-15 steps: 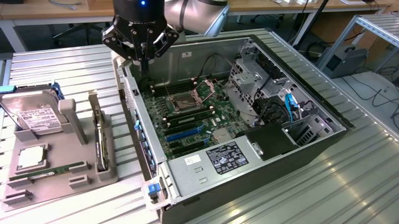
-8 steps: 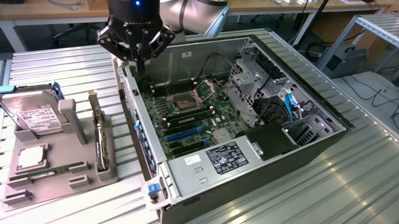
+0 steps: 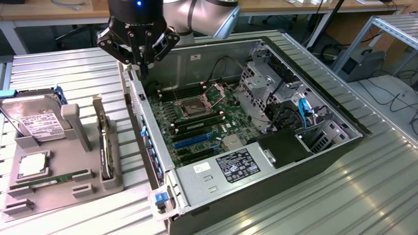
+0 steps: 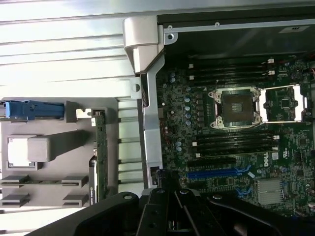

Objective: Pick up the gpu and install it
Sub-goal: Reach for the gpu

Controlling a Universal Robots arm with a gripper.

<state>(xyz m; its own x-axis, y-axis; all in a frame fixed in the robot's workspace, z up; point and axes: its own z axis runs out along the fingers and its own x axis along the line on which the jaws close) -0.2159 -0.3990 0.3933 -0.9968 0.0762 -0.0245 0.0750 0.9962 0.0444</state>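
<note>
The gpu (image 3: 103, 142) stands on its edge in a slot of the grey holder (image 3: 88, 188), at the exterior view's left of the open computer case (image 3: 326, 152). In the wrist view the gpu (image 4: 101, 152) shows as a thin green-brown strip in the holder (image 4: 74, 118). My gripper (image 3: 140, 65) hangs above the far end of the case's rear wall, shut with nothing in it, and apart from the gpu. The black fingers of my gripper (image 4: 169, 191) meet over the motherboard's edge. A blue expansion slot (image 3: 193, 139) (image 4: 211, 173) lies bare on the motherboard.
A silver hard drive (image 3: 36, 122) with a white label leans in the holder. In the holder a green memory stick (image 3: 56, 178) stands on its long edge and a square processor (image 3: 31, 166) lies flat. Inside the case are drive cages (image 3: 267, 83) and cables.
</note>
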